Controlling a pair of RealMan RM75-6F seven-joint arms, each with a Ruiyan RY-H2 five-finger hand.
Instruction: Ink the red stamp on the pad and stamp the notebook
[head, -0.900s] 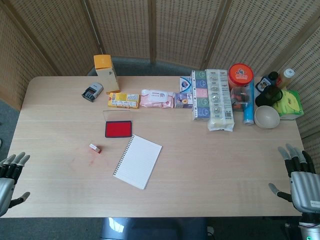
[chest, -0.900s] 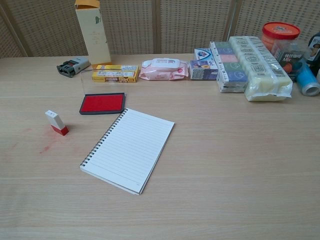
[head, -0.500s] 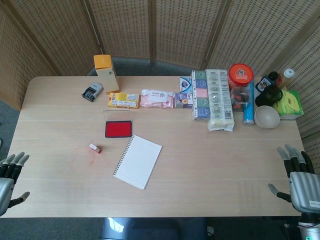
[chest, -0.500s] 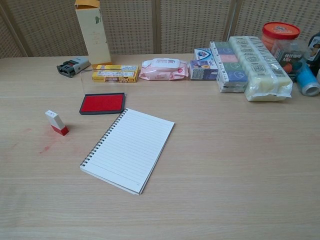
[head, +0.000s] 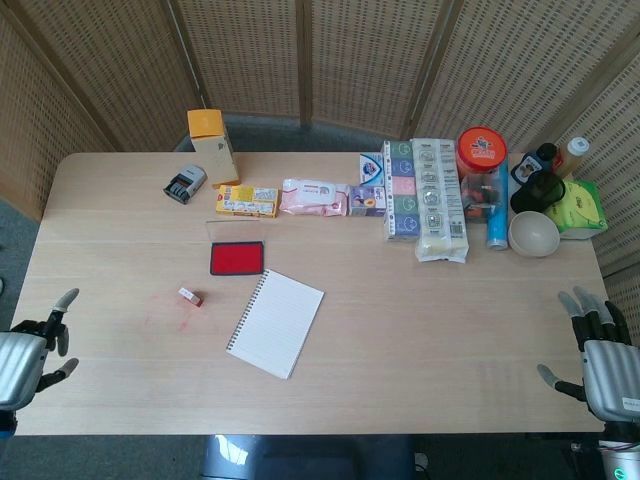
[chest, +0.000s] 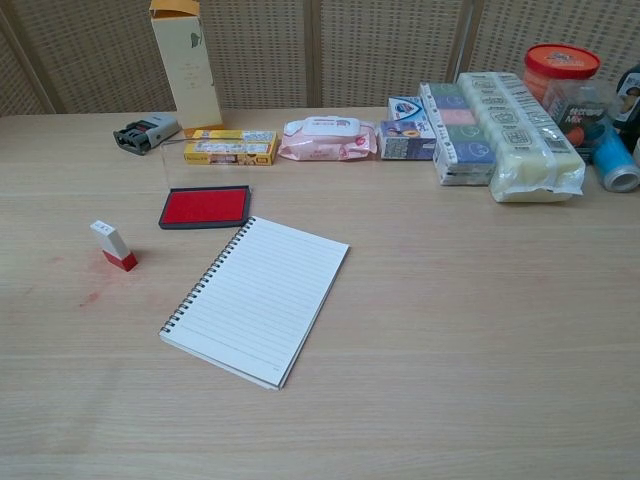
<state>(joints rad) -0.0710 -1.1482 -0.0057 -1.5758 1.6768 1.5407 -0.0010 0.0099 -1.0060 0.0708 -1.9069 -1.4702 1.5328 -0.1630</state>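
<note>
My left robot hand (head: 28, 350) sits off the counter's (head: 420, 330) near-left corner, fingers half curled, holding nothing. My right robot hand (head: 598, 352) is off the near-right corner — fingers apart, also empty. Neither shows in chest view.

Red stamp (chest: 114, 245) stands on the counter, white top, red base, slightly tilted; approx 9 o'clock of the notebook (chest: 257, 296), apart from it. Faint red smudges (chest: 92, 296) on the wood just at 7 o'clock of the stamp.

Ink pad (chest: 205, 207) lies open, red face up, at 11 o'clock of the notebook, just beside its spiral corner. Notebook lies open to a blank lined page, set askew.

Far edge — row of boxes and packets; tall carton (chest: 185, 62) w/ orange top stands at 12 o'clock of the pad.
</note>
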